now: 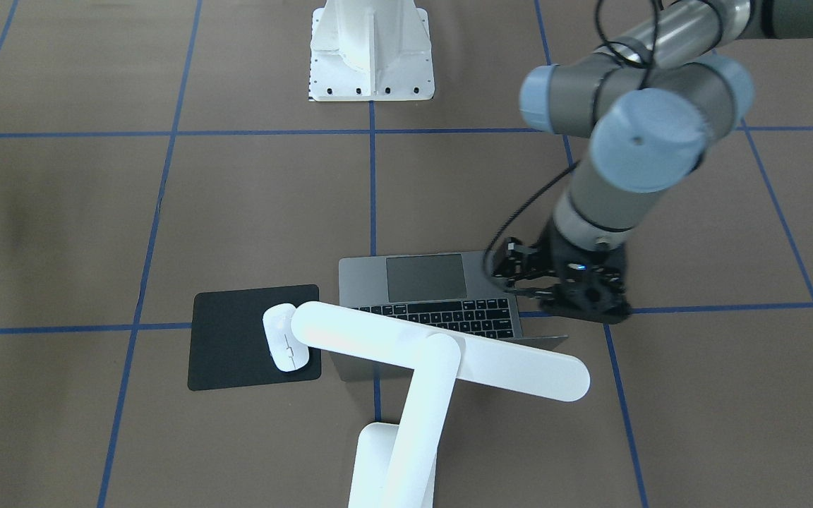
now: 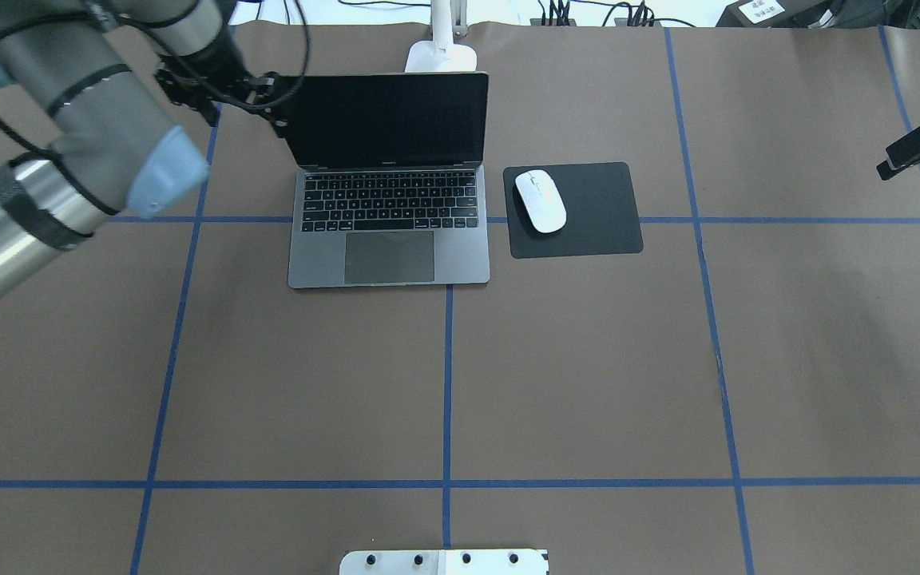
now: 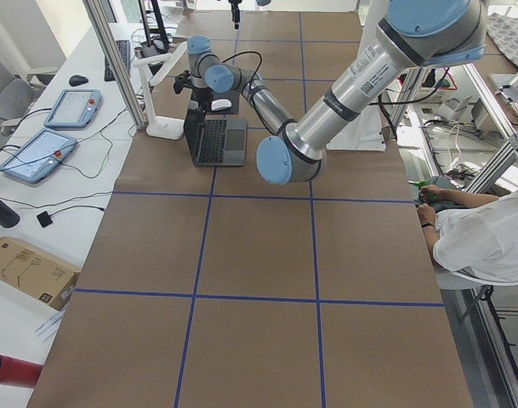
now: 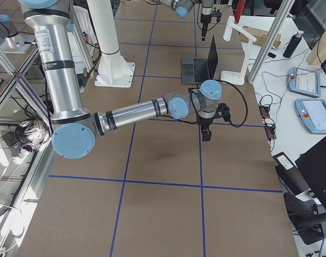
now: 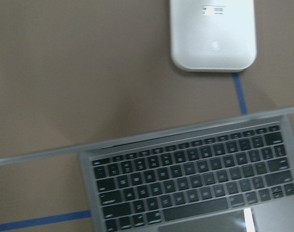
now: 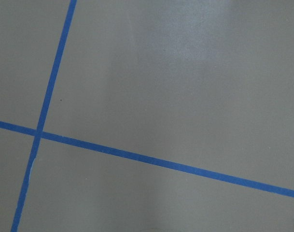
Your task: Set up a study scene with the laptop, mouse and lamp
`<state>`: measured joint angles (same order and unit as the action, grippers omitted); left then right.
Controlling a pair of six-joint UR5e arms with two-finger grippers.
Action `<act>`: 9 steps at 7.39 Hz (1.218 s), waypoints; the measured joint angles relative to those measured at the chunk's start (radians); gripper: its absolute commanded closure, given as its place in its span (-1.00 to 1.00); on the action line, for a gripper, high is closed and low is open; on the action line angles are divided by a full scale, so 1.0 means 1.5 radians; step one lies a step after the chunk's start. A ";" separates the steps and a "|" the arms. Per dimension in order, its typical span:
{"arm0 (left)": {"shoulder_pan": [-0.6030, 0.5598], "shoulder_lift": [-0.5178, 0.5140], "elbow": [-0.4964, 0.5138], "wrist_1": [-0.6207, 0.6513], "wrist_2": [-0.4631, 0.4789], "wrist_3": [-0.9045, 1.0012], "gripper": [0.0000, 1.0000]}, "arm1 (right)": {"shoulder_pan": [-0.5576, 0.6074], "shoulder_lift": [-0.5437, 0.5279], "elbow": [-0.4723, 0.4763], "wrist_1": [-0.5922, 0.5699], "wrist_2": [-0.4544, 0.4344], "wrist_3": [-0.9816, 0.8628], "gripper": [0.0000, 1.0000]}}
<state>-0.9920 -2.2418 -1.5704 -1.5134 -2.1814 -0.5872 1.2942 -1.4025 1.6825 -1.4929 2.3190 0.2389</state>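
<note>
The laptop (image 2: 392,239) stands open at the table's far middle, its dark screen upright; it also shows in the front view (image 1: 426,289). The white mouse (image 2: 541,201) lies on a black mat (image 2: 596,224) just right of it. The white lamp's base (image 2: 442,56) stands behind the screen, and its bar head (image 1: 491,360) hangs over the laptop's lid. My left gripper (image 2: 275,100) is open and empty beside the screen's upper left corner, and shows in the front view (image 1: 502,271). My right gripper (image 2: 891,164) hovers open and empty at the far right.
The white robot pedestal (image 1: 371,49) stands at the near table edge. Blue tape lines (image 2: 448,399) grid the brown table. An operator (image 3: 484,238) sits beside the table. Tablets and cables (image 3: 37,153) lie on the bench beyond the lamp.
</note>
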 measured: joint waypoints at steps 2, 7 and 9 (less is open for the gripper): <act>-0.099 0.141 -0.059 0.001 -0.044 0.152 -1.00 | 0.006 -0.030 0.012 0.005 0.000 0.004 -0.98; -0.239 0.324 -0.073 -0.009 -0.101 0.317 -1.00 | 0.028 -0.075 0.072 0.006 0.001 0.007 -0.98; -0.259 0.354 -0.064 -0.010 -0.098 0.347 -1.00 | 0.042 -0.085 0.087 -0.001 0.003 0.006 -0.98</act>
<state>-1.3804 -1.7102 -1.6665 -1.5287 -2.3287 -0.0661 1.3572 -1.5301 1.8127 -1.4942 2.3235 0.2483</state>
